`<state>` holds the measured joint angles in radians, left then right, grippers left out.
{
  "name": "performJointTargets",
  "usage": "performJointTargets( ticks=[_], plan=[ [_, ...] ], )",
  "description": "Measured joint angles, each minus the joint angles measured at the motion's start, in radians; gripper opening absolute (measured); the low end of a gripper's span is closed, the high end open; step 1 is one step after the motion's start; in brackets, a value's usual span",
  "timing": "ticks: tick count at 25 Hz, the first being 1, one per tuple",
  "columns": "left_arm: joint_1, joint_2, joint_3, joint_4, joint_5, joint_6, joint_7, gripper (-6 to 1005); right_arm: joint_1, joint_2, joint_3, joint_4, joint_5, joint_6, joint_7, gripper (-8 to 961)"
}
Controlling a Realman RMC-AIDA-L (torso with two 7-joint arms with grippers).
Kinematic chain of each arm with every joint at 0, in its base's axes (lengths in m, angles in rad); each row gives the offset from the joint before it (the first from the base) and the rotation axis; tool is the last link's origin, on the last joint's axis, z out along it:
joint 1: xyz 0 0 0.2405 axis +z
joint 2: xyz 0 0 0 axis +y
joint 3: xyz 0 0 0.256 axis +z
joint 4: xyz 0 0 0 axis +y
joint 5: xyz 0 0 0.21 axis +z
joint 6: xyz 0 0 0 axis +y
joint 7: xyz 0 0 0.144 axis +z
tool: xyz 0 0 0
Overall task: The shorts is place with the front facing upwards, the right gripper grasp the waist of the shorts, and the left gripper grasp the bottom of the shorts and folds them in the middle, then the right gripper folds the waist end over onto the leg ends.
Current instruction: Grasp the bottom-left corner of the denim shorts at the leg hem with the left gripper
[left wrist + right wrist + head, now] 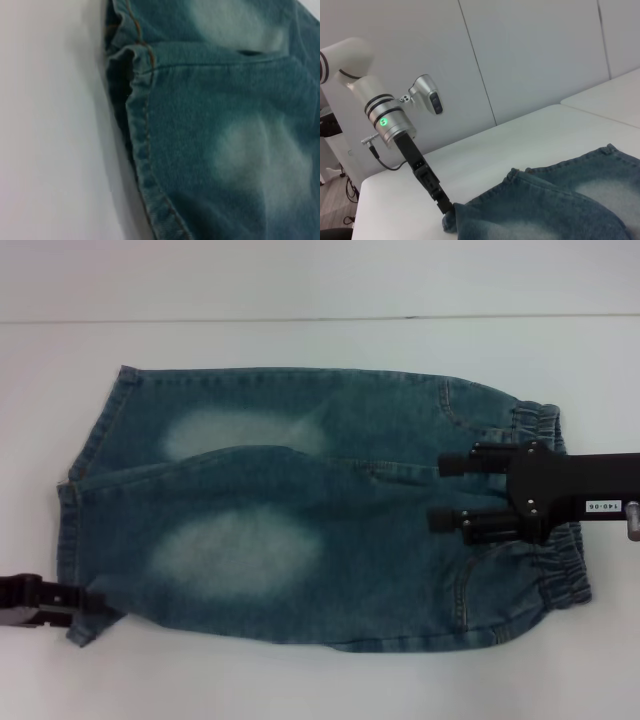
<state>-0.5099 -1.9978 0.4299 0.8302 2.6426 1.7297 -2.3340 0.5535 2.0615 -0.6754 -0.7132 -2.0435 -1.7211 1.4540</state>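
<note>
Faded blue denim shorts (310,505) with pale washed patches lie spread flat on the white table (300,680), the elastic waistband toward the robot's right and the leg hems toward its left. Over that waistband hangs the black right gripper (440,492), its two fingers (462,464) held apart above the cloth. At the near corner of the leg hem sits the black left gripper (95,602), touching the denim edge, though whether it has closed on the fabric I cannot tell.
</note>
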Motion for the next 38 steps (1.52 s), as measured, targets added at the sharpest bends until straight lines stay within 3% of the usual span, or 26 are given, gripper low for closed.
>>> performJointTargets(
  ticks=[1,17,29,38],
  plan=[
    [0.000,0.000,0.006,-0.002,-0.001,-0.001,0.002,772,0.000,0.000,0.000,0.000,0.000,0.000,-0.001,865],
    [-0.002,-0.015,0.012,-0.005,-0.009,-0.031,0.022,100,-0.005,0.001,0.002,0.000,0.002,0.001,-0.016,865],
    [-0.002,-0.011,0.009,0.004,-0.007,-0.018,0.030,82,0.001,0.003,0.002,0.002,0.002,0.007,-0.016,865],
    [-0.011,0.025,-0.098,0.030,-0.009,0.055,0.022,107,0.003,0.003,0.003,0.003,0.002,0.009,-0.015,865]
  ],
)
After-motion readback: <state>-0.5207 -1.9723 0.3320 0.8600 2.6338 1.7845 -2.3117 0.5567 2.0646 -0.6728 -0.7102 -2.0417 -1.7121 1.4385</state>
